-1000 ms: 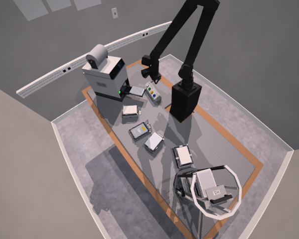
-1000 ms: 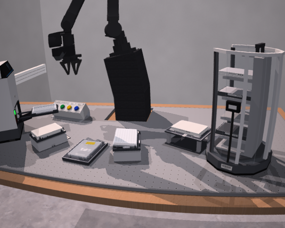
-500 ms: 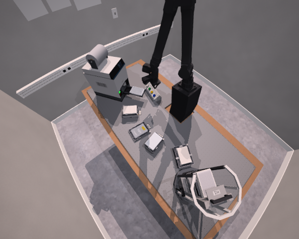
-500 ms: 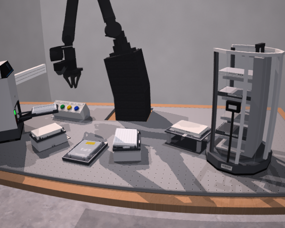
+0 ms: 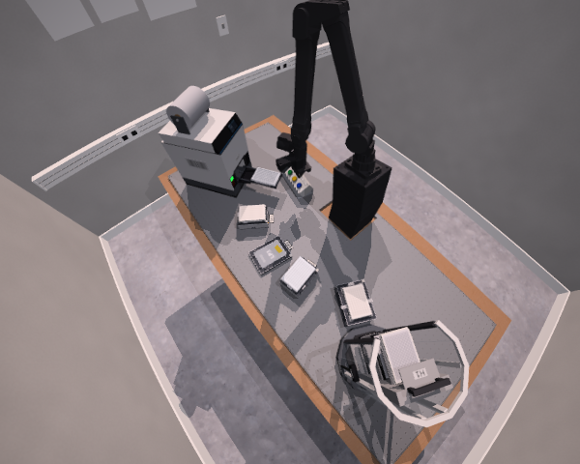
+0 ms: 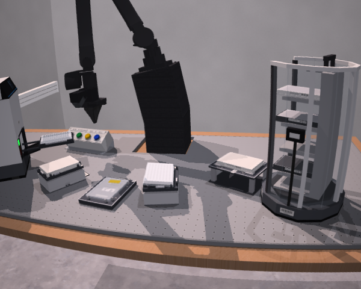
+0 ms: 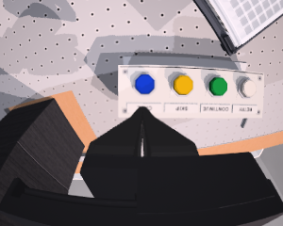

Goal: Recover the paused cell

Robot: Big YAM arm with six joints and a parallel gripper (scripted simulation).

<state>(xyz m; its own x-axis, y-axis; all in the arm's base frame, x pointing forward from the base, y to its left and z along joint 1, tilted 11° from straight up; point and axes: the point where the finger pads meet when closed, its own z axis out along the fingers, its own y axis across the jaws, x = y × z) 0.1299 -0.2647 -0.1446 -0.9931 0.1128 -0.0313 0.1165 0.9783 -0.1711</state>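
Observation:
My gripper is shut and empty. It points down and hangs a little above PANEL, not touching it. In the wrist view the closed fingertips sit just before the blue CALL key, with the yellow, green and white keys to its right. A white well plate lies on the sealer's tray beside the panel. The plate hotel H1 stands at the far end with plates in its slots. A plate lies on the nest in front of it.
The sealer stands left of the panel. Two shakers each carry a plate. The lid park between them holds a lid with a yellow label. The arm's black base stands right of the panel.

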